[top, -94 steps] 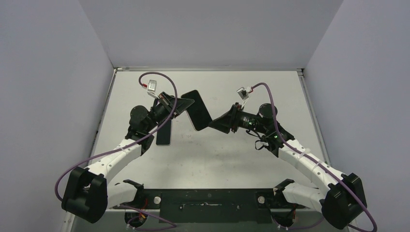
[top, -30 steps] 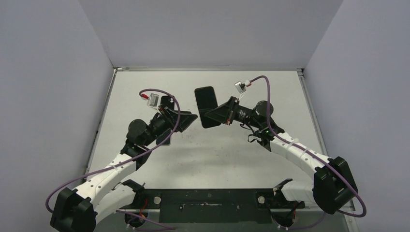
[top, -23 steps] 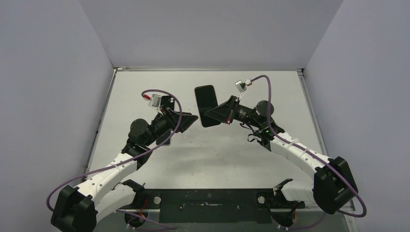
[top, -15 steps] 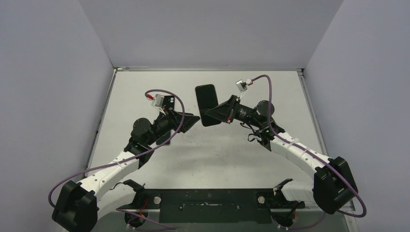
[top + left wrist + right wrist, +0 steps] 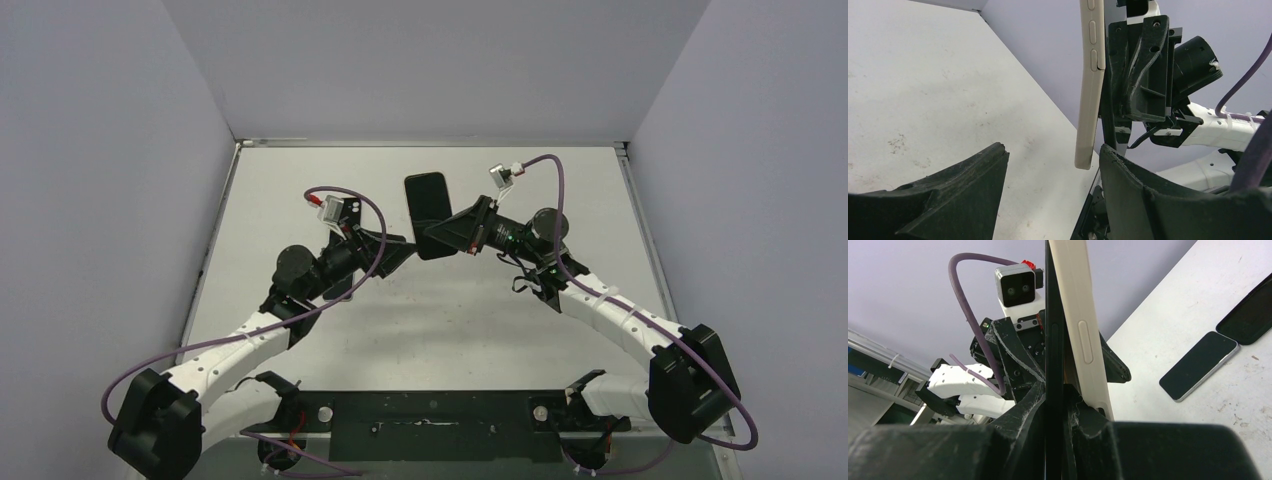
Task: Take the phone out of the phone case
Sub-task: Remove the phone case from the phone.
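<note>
My right gripper [image 5: 430, 236] is shut on the phone [image 5: 425, 198], a thin black slab held upright above the table. In the right wrist view the phone's dark edge [image 5: 1054, 350] is pinched between the fingers. The cream phone case [image 5: 1075, 325] stands off beside it, outside one finger. My left gripper [image 5: 398, 250] is open just below and to the left of the phone. In the left wrist view the case's lower end [image 5: 1088, 150] hangs between the open fingers [image 5: 973, 190], close to the right one without touching it. The right gripper [image 5: 1138, 65] shows behind the case.
Two other things lie flat on the table at the left: a silver-edged phone [image 5: 1198, 365], mostly under my left arm [image 5: 342, 288] in the top view, and an empty black phone case. Walls close in the table on three sides.
My left gripper has crept to the right, toward the lower end of the held phone. The right gripper has kept the phone almost still.
</note>
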Controlling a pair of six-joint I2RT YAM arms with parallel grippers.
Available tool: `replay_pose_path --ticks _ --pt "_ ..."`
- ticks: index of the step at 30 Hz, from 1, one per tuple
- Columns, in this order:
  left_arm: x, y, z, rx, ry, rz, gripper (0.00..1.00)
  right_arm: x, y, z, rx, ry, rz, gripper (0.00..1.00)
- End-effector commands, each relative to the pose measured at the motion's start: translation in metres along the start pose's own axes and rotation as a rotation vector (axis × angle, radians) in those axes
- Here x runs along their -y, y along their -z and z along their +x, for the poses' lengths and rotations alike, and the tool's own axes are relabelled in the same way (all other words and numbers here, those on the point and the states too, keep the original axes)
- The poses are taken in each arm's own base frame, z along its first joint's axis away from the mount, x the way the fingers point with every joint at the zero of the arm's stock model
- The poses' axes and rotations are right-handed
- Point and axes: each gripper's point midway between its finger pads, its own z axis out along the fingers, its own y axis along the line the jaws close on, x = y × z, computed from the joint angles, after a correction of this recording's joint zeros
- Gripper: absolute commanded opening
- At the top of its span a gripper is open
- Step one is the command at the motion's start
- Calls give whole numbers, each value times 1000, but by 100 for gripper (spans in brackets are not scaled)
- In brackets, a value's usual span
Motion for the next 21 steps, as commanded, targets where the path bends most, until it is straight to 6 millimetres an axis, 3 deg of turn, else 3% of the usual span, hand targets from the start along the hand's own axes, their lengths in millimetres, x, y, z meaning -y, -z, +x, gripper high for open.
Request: replay_pose_path --ticks 1,7,15,18,21 --pt "21 -3 -5 15 -34 91 65 -50 -2 -32 93 131 -135 0" --pt "18 -8 -8 30 -26 86 59 -55 -4 -25 66 137 -153 0" --pt "35 -20 -23 57 -31 149 48 -54 -5 -15 29 146 -152 0" --pt "36 -22 -29 72 -26 143 37 -52 -5 -11 15 145 -147 0" --pt "32 -24 -34 92 -23 109 19 -48 -3 -6 -2 141 -134 0"
